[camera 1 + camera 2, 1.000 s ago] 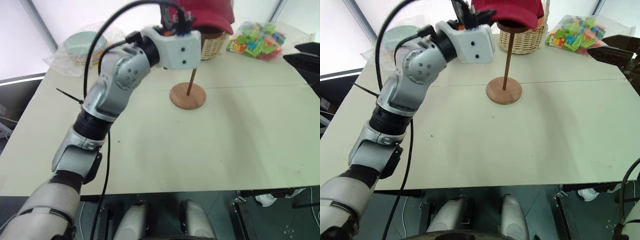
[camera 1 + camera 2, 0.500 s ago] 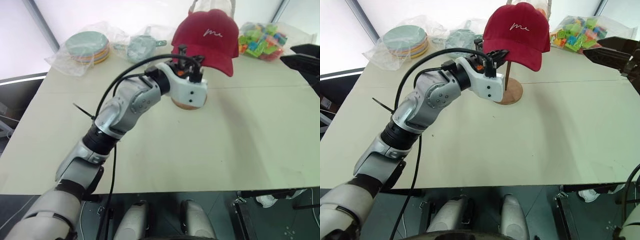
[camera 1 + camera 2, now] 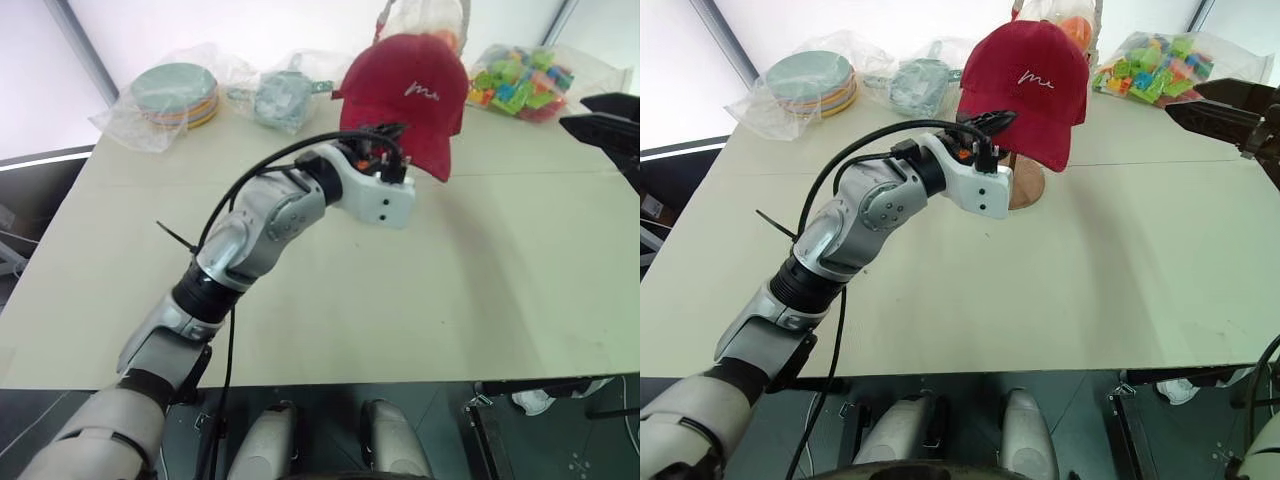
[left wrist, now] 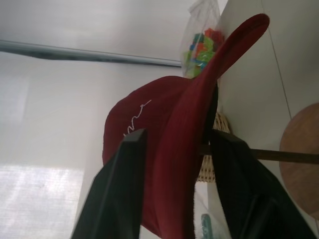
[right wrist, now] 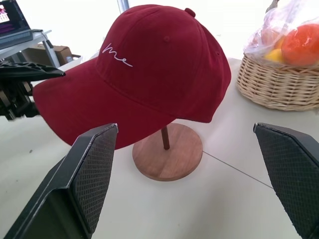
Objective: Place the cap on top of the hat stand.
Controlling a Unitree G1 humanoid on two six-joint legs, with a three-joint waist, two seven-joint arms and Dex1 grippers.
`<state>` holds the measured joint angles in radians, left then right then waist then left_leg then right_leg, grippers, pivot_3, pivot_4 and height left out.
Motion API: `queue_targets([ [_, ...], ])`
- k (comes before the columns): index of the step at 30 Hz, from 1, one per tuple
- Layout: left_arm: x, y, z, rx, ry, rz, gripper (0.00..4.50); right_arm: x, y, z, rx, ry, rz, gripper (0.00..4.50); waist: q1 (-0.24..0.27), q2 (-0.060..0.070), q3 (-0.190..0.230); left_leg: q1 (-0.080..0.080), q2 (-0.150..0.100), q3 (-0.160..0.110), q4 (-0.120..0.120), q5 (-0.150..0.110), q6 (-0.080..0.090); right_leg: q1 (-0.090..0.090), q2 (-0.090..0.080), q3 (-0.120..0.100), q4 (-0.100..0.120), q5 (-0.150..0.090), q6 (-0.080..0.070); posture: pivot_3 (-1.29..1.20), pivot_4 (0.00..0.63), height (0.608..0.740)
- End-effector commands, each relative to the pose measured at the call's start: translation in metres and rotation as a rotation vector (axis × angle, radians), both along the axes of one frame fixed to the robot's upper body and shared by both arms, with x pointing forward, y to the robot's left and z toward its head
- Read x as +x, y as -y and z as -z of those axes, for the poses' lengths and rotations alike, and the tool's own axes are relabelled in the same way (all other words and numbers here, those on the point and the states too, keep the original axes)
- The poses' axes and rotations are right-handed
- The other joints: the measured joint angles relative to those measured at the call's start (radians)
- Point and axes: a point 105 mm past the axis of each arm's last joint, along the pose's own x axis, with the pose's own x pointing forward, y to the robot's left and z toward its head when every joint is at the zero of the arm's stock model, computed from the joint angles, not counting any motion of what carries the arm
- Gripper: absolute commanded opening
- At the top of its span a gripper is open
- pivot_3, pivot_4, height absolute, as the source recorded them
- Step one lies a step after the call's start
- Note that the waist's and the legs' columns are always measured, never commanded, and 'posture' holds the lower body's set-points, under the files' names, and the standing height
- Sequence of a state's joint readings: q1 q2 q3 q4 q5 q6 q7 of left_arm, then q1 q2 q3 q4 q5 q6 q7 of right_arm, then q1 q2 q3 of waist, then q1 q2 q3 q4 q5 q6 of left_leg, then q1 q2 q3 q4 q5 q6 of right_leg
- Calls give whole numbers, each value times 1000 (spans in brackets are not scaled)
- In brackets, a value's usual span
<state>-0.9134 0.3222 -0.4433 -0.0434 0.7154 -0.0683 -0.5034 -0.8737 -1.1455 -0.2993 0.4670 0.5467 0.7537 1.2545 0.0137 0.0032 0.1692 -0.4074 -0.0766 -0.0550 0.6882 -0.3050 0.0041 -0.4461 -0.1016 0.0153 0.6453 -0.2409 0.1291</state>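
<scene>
Cap (image 5: 149,69) now lowered onto hat stand (image 5: 167,157). Left pincer (image 4: 172,149) just spread, fingers either side of brim, grip loosened. Right pincer (image 5: 192,174) spread wide beside stand. Placement looks essentially done.

— What lies beyond the left gripper (image 3: 988,128)?
— A woven wicker basket (image 5: 279,84) of orange and yellow fruit in clear plastic, and further to its right a clear bag of bright plastic building blocks (image 3: 1145,65).
— And to its left?
— A bagged grey-green dish set (image 3: 912,85) near it, then a bagged stack of pastel round plates (image 3: 810,80) well apart.
— Anything nearer?
— A thin black cable tie (image 3: 775,222) on the left arm's cable.
</scene>
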Motion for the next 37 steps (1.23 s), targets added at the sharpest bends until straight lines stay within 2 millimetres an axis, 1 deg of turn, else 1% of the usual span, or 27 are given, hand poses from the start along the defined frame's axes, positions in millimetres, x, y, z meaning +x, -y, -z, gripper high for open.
queue_targets([
  [1, -10, -2, -17, -41, 36, 21, 3980, -6, 3, -15, 1, 65, 1, 4500, 0, 0, 0, 0, 0, 0, 0, 0, 0, 0, 0, 0, 0, 0, 0, 0, 150, 740],
  [2, -10, -2, -17, -45, 27, 21, 4438, -6, 2, -15, 1, 65, 1, 4500, 0, 0, 0, 0, 0, 0, 0, 0, 0, 0, 0, 0, 0, 0, 0, 0, 150, 740],
  [5, -10, -4, -13, -65, -42, 17, 4438, -5, 2, -15, 0, 65, 5, 4500, 0, 0, 0, 0, 0, 0, 0, 0, 0, 0, 0, 0, 0, 0, 0, 0, 150, 740],
  [10, -16, -14, -12, -152, -275, 38, 4438, -1, 2, -15, -1, 64, 11, 4500, -1, 0, 0, 0, 0, 0, 0, 0, 0, 0, 0, 0, 0, 0, 0, 0, 150, 740],
  [11, -18, -17, -12, -171, -346, 48, 4438, -1, 1, -14, -3, 62, 12, 4500, -1, 0, 0, 0, 0, 0, 0, 0, 0, 0, 0, 0, 0, 0, 0, 0, 150, 740],
  [13, -21, -25, -16, -199, -437, 59, 4438, 0, 1, -14, -5, 61, 13, 4500, -1, 0, 0, 0, 0, 0, 1, 0, 0, 0, 0, 0, 0, 0, 0, 0, 150, 740],
  [14, -22, -32, -17, -224, -512, 58, 4438, 1, 1, -14, -5, 61, 13, 4500, -1, 0, 0, 0, 0, 0, 0, 0, 0, 0, 0, 0, 0, 0, 0, 0, 150, 740],
  [16, -27, -39, -23, -255, -581, 82, 4438, 1, 1, -14, -5, 62, 14, 4500, -1, 0, 0, 0, 0, 0, 1, 0, 0, 0, 0, 0, 0, 0, 0, 0, 150, 740],
  [19, -32, -55, -46, -380, -686, 139, 4438, 1, 3, -13, -5, 62, 17, 4500, 0, 0, 0, 0, 0, 0, 1, 0, 0, 0, 0, 0, 0, 0, 0, 0, 150, 740],
  [21, -31, -73, -76, -540, -727, 212, 4438, 0, 4, -13, -4, 63, 18, 4500, 0, 0, 0, 0, 0, -1, 2, 0, 0, 0, 0, 0, 0, 0, 0, 0, 150, 740],
  [22, -31, -81, -86, -594, -736, 234, 4438, 0, 4, -13, -3, 64, 18, 4500, -1, -1, 0, -1, 0, -1, 3, 0, 0, 0, 0, 0, 0, 0, 0, 0, 150, 740],
  [23, -23, -98, -102, -721, -710, 231, 4438, 1, 5, -13, -1, 65, 18, 4500, -1, 0, 0, -1, 0, -1, 3, 0, 0, 0, 0, -1, 0, 0, 0, 0, 150, 740],
  [24, -17, -111, -111, -803, -691, 224, 4438, 2, 4, -13, 1, 66, 17, 4500, -2, 0, 0, 0, 0, -1, 3, 0, 0, 0, 0, -1, 0, 0, 0, 0, 150, 740],
  [25, -7, -129, -120, -901, -687, 196, 4438, 3, 4, -13, 2, 66, 17, 4500, -2, 0, 0, 0, 0, -1, 3, 0, 0, 0, 0, -1, 0, 0, 0, 0, 150, 740],
  [27, 8, -162, -131, -1052, -673, 148, 4438, 5, 5, -12, 4, 65, 16, 4500, -3, 0, 0, 0, 0, -1, 3, 0, 0, 0, 1, -1, 0, 0, 0, 0, 150, 740],
  [28, 11, -173, -134, -1098, -669, 137, 4438, 5, 5, -11, 5, 64, 15, 4500, -4, 0, 0, 0, 0, -1, 3, 0, 0, 1, 1, -1, 1, 0, 0, 0, 150, 740],
  [30, 17, -198, -129, -1146, -664, 69, 4438, 7, 8, -10, 5, 59, 15, 4500, -7, 0, 0, 1, 1, -1, 3, 0, 0, 0, 1, 0, 1, 0, 0, 0, 150, 740],
  [31, 19, -210, -122, -1156, -672, 26, 4438, 7, 9, -8, 5, 55, 16, 4500, -8, 0, 0, 1, 1, -1, 3, 0, 0, 0, 1, 0, 1, 0, 0, 0, 150, 740],
  [32, 20, -218, -117, -1160, -677, -1, 4438, 7, 10, -7, 5, 53, 16, 4500, -8, 0, 0, 1, 1, -1, 3, 0, 0, 0, 1, 0, 1, 0, 0, 0, 150, 740],
  [34, 17, -231, -99, -1155, -722, -39, 4438, 7, 12, -5, 5, 47, 15, 4500, -7, 0, 0, 0, 1, -1, 3, 0, 0, 0, 1, 0, 1, 0, 0, 0, 150, 740],
  [35, 16, -238, -83, -1142, -759, -83, 4438, 8, 13, -4, 8, 42, 14, 4500, -5, 0, 0, 0, 0, -1, 3, 0, 0, 0, 1, 0, 1, 0, 0, 0, 150, 740],
  [37, 8, -244, -54, -1103, -847, -121, 4438, 9, 15, 0, 11, 31, 13, 4500, -6, 0, 0, 0, 0, -1, 3, 0, -1, 0, 1, 0, 1, 0, 0, 0, 150, 740],
])
